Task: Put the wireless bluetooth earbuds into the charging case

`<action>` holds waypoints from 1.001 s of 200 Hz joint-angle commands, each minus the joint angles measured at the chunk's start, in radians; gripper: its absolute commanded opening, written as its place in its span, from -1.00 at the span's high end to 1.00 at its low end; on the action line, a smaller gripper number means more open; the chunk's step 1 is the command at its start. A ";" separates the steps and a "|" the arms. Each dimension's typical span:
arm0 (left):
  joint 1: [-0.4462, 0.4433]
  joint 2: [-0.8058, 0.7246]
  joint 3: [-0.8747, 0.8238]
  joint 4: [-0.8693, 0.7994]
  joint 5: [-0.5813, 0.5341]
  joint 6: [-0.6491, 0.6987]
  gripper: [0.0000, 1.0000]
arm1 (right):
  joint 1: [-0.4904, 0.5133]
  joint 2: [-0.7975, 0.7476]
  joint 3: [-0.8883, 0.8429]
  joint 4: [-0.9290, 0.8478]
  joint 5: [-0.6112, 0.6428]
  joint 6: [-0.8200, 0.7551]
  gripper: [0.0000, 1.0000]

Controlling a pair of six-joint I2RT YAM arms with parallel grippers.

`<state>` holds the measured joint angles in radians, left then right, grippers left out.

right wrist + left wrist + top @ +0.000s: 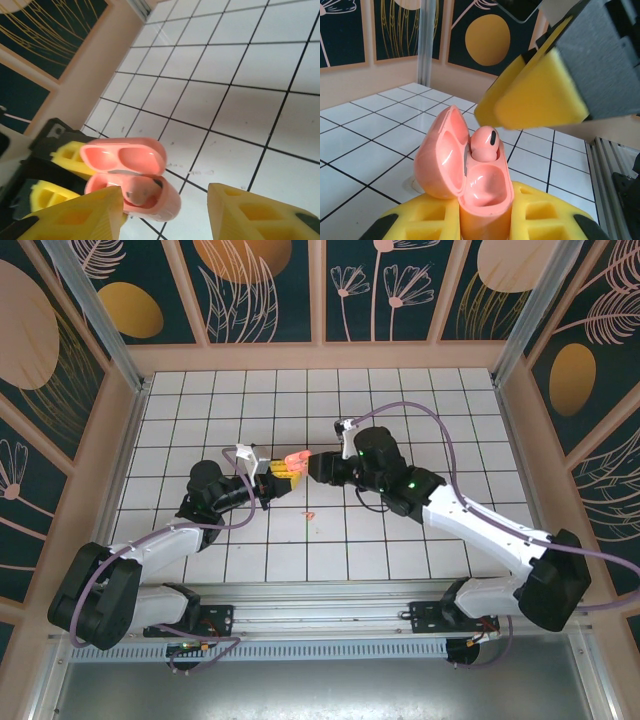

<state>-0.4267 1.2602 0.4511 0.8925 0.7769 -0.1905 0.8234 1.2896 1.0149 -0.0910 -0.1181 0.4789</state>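
From above we see the left claw (272, 472) pinching the open pink charging case (295, 458), and the right claw (318, 468) is just beside the case on its far side. In the left wrist view the case stands clamped between the yellow fingers (420, 222), with one earbud (484, 142) seated inside it. In the right wrist view the right claw (165, 192) is spread, the case near one fingertip.

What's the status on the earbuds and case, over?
Left claw shut on charging case, lid open. Right claw open, near it. One earbud in its slot, second slot empty. Nothing blocking it.
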 commanded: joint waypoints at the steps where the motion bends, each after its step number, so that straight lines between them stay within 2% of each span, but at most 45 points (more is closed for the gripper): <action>1: -0.002 -0.018 0.023 0.010 0.014 0.010 0.74 | -0.010 0.023 0.046 -0.032 -0.008 0.016 0.06; 56: -0.001 -0.019 0.020 0.000 0.004 0.015 0.74 | -0.012 0.032 0.063 -0.082 0.005 0.020 0.08; 89: -0.001 -0.006 -0.004 0.014 -0.077 -0.023 0.74 | -0.018 -0.015 0.080 -0.083 -0.007 0.023 0.05; 116: 0.008 0.018 -0.046 0.025 -0.152 -0.037 0.74 | -0.028 -0.025 0.125 -0.189 0.002 0.057 0.05; 154: 0.105 0.059 -0.129 0.157 -0.189 -0.175 0.75 | -0.019 0.076 0.221 -0.444 0.008 0.148 0.10; 200: 0.174 0.080 -0.177 0.141 -0.284 -0.253 0.74 | 0.045 0.245 0.214 -0.520 0.007 0.245 0.14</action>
<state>-0.2710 1.3300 0.2852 0.9844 0.5575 -0.3771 0.8402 1.4464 1.2316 -0.4995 -0.1226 0.6514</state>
